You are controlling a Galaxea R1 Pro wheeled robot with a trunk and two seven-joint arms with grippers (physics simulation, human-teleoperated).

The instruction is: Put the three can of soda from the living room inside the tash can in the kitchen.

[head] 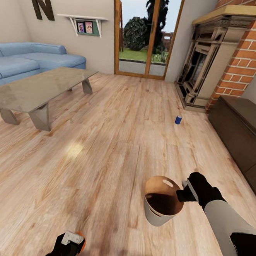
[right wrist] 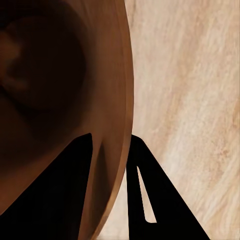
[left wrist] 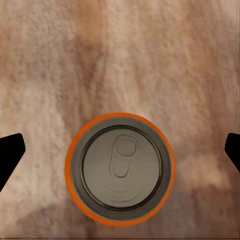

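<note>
Pinching bin (head: 159, 220) rim, right gripper (head: 184, 195) holds it above wood floor (head: 115, 142); left gripper (left wrist: 120, 155) fingers spread wide around orange can (left wrist: 120, 169); blue can (head: 178, 119) stands near fireplace (head: 203, 64).

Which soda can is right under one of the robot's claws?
The orange can, standing upright on the floor between the open left gripper's fingers. The blue can stands far off, near the fireplace.

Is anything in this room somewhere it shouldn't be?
Yes. A blue soda can stands alone on the wood floor near the fireplace. An orange can also sits on the floor, between the left tool's open fingers. The right tool grips the bin's rim.
</note>
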